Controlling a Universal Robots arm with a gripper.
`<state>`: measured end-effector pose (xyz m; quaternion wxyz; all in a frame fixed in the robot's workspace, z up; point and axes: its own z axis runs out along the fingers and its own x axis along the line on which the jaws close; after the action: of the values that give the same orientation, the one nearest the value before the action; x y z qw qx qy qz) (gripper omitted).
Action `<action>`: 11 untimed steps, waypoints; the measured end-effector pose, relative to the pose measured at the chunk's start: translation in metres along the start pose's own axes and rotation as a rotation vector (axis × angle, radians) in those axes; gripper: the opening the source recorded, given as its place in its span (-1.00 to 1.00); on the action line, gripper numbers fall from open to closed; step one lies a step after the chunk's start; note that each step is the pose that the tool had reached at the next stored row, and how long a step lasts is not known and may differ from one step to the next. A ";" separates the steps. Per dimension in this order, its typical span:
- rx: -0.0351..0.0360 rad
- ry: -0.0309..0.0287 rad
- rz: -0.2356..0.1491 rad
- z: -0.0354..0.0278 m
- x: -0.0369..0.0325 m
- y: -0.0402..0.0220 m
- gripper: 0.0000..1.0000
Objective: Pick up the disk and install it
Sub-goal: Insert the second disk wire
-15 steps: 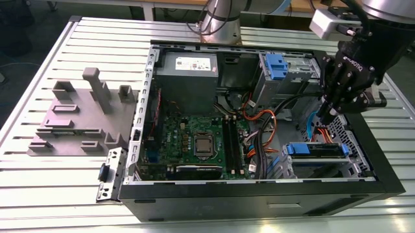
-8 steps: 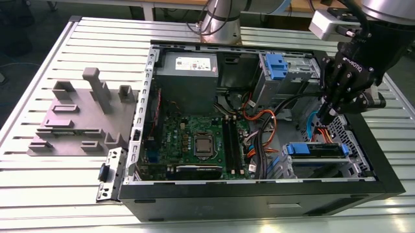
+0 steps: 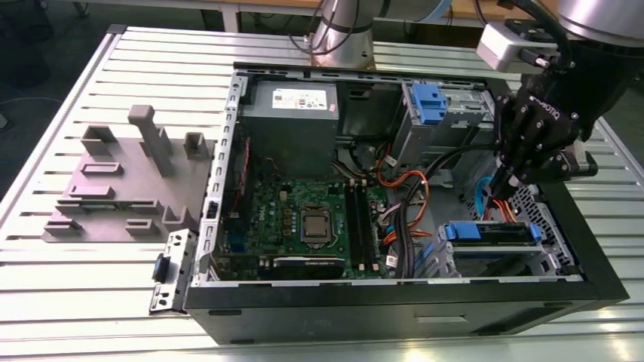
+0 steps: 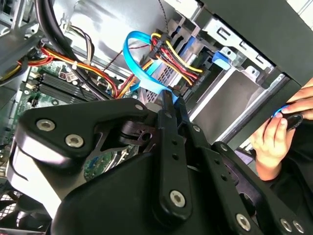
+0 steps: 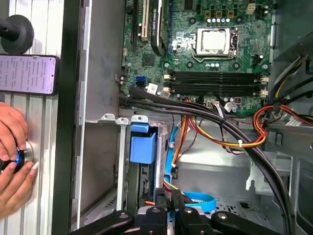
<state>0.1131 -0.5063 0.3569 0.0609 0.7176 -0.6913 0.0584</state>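
Nearest, along the bottom of the exterior view, is the black wall of an open computer case lying on its side on a slatted metal tabletop. Just inside that wall, lower right of the frame, a metal drive cage holds the disk, its blue frame facing up and seated in the bay, not in the claw. Above it, right of centre, the claw hangs into the case. In the second wrist view its fingers are drawn together, tips right by a blue ribbon cable and a bundle of red, yellow and black wires; whether they pinch anything cannot be told. A person's hand shows at that view's right edge, outside the case. Mid-case: the green motherboard. Farther back, a grey power supply box at upper centre, and beside it an upper bay with a blue latch. Left of the case, a grey moulded fixture sits on the tabletop.
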 end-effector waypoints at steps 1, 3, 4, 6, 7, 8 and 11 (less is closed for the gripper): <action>0.0008 -0.0052 -0.001 0.0004 0.0006 0.0004 -0.68; 0.0026 -0.0188 -0.002 0.0013 0.0021 0.0008 -0.68; 0.0035 -0.0237 -0.002 0.0018 0.0032 0.0010 -0.68; 0.0056 -0.0284 -0.003 0.0028 0.0059 0.0014 -0.68; 0.0070 -0.0288 -0.004 0.0034 0.0075 0.0016 -0.68; 0.0080 -0.0289 -0.004 0.0040 0.0094 0.0018 -0.68; 0.0104 -0.0297 -0.005 0.0055 0.0149 0.0024 -0.68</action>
<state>0.1113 -0.5220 0.3540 0.0471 0.7204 -0.6901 0.0512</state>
